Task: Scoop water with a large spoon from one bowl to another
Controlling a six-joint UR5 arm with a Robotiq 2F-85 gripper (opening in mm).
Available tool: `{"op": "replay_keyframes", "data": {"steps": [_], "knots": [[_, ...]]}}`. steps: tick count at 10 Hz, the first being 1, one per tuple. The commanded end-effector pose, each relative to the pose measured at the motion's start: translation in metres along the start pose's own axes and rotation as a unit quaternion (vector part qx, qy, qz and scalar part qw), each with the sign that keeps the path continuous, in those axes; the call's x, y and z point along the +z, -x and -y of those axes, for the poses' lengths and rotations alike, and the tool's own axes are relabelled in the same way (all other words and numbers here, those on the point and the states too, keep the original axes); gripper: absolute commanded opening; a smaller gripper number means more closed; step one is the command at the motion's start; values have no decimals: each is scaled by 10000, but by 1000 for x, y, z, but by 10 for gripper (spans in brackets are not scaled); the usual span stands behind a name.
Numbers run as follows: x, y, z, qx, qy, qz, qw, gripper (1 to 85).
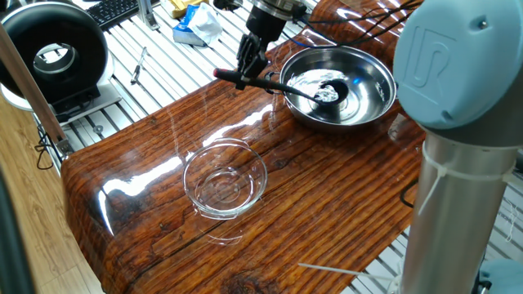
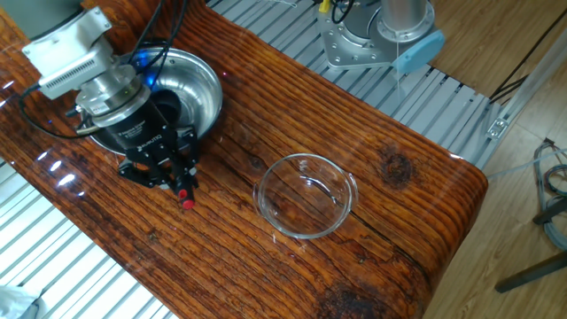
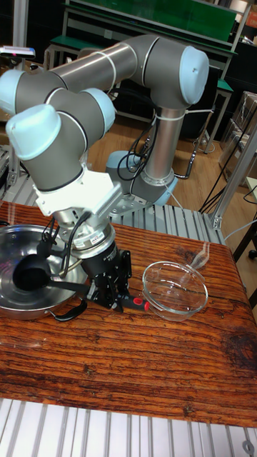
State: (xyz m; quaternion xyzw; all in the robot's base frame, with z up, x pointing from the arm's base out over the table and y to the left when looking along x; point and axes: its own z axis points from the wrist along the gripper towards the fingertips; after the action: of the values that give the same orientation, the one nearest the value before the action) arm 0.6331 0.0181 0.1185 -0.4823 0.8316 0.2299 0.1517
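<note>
The large spoon (image 1: 282, 86) is a black ladle with a red tip (image 2: 186, 203). My gripper (image 1: 245, 75) is shut on its handle just outside the steel bowl's rim. The cup (image 1: 331, 92) hangs inside the shiny steel bowl (image 1: 364, 114), over the water, and shows bright glints. From the tall fixed view the cup (image 3: 31, 274) sits above the steel bowl (image 3: 21, 310), and the gripper (image 3: 114, 296) holds the handle near the red end. The clear glass bowl (image 1: 225, 180) stands apart on the wooden table, also seen as the glass bowl (image 2: 306, 195) to the gripper's right.
The arm's big grey joint (image 1: 458, 65) fills the right foreground. A round black device (image 1: 53, 53) and a blue-white bag (image 1: 196, 24) lie beyond the wooden tabletop (image 1: 327, 196). The arm's base (image 2: 385, 35) stands on slatted metal behind the table.
</note>
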Motion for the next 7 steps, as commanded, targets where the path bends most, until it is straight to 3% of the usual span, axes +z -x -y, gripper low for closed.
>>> {"op": "replay_keyframes", "data": {"steps": [1,4,7], "knots": [[-8,10,14,-200,-423,200,9987,10],[-15,11,36,-234,-949,189,9950,10],[-26,28,51,-100,-1429,416,9888,10]]}}
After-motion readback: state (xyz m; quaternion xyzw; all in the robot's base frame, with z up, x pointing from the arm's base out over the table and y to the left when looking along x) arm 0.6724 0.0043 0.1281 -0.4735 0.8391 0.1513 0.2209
